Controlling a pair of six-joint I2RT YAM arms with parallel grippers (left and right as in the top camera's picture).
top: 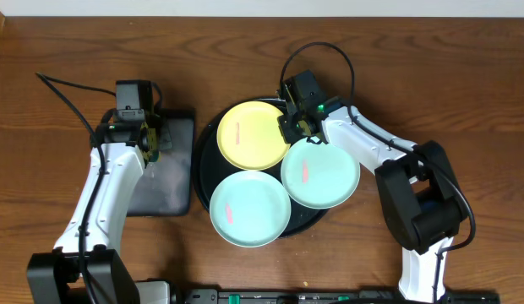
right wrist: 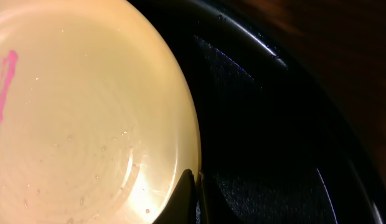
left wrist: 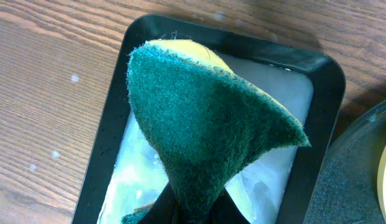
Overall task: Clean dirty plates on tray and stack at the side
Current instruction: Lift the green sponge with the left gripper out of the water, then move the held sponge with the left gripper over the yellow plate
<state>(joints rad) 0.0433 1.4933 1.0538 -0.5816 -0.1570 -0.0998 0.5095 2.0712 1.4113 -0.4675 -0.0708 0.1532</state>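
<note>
Overhead, the yellow plate (top: pixel 249 135) lies on the tray (top: pixel 203 165), the right end effector (top: pixel 294 127) at its rim. Left wrist: the left end effector (left wrist: pixel 193 210) clenches a sponge (left wrist: pixel 205 124) above the rectangular tray (left wrist: pixel 109 130). Right wrist: rim seemingly pinched; steady it firmly while scrubbing the pink smear (right wrist: pixel 3 87).

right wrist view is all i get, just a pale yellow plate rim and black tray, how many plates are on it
Observer: Three on the large round glossy black tray: the pale yellow round plastic plate, whose rim your right gripper pinches, the right pale mint-aqua plate and the front pale mint-aqua plate.
Operator: mint ones clean
Observer: No, each shows a small reddish smear.
Operator: where's the sponge
Observer: The green scouring sponge is clamped in the left gripper, above the small rectangular black tray to the left of the round one.
</note>
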